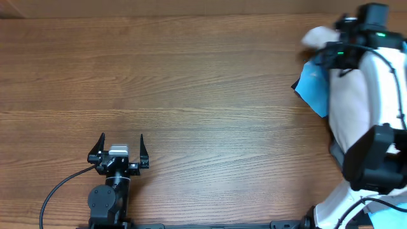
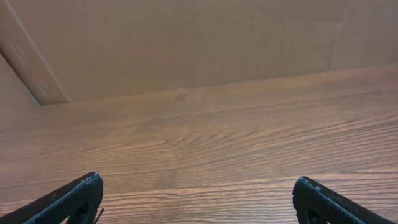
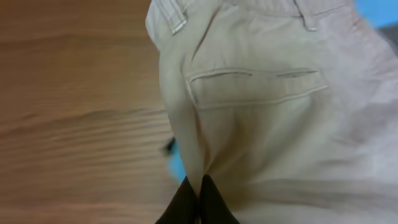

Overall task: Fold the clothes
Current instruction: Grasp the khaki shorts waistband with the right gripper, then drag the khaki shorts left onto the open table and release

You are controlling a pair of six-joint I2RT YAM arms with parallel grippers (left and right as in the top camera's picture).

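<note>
The pale beige shorts (image 1: 348, 95) hang bunched at the table's right edge, lifted off the wood. In the right wrist view the shorts (image 3: 261, 106) show the waistband, belt loops and a welt pocket. My right gripper (image 3: 199, 186) is shut on a fold of the shorts' fabric; in the overhead view the right gripper (image 1: 343, 51) sits at the top right over the cloth. My left gripper (image 1: 119, 145) is open and empty at the lower left, over bare wood; the left wrist view shows the left gripper (image 2: 199, 199) with its fingers wide apart.
A light blue garment (image 1: 313, 86) lies under the shorts at the right edge; a sliver of the same garment shows in the right wrist view (image 3: 177, 165). A cardboard wall (image 2: 186, 43) stands beyond the table's far edge. The wooden table (image 1: 191, 95) spans the middle.
</note>
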